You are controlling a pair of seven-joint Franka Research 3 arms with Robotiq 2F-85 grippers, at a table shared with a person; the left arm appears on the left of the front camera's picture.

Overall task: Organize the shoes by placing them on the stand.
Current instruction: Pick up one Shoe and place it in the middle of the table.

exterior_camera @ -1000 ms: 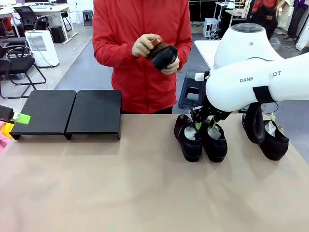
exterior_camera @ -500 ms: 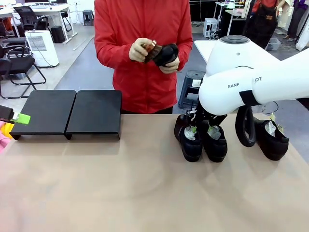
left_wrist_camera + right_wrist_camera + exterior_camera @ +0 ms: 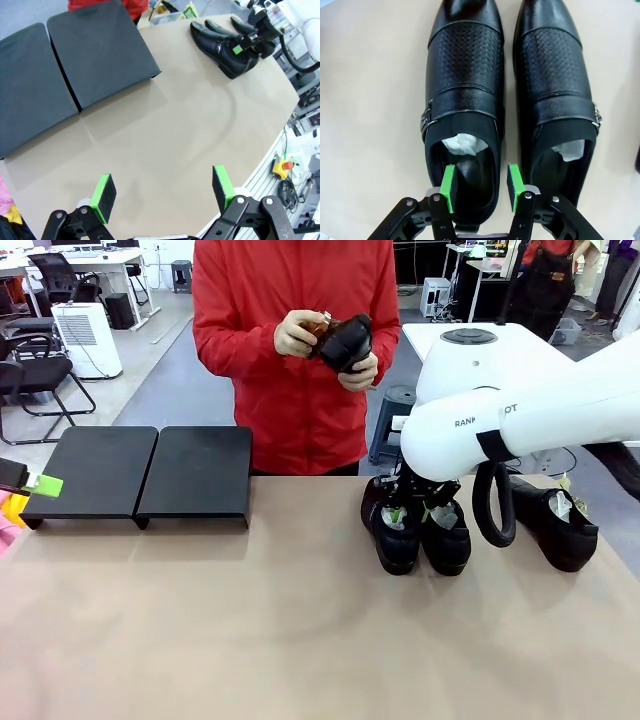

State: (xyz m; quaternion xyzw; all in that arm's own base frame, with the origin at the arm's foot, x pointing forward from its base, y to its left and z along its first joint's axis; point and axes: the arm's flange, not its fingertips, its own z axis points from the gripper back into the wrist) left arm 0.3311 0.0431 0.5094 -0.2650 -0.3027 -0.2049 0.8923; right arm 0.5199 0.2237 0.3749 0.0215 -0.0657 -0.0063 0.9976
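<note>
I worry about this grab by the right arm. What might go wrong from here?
The right gripper straddles one side wall of the targeted shoe, with a pad by the neighbouring shoe lying close alongside; closing may catch or shove it. A pinch on that thin wall alone may let the shoe tilt or slip when lifted. The stand lies far across the table, so the carry is long.
</note>
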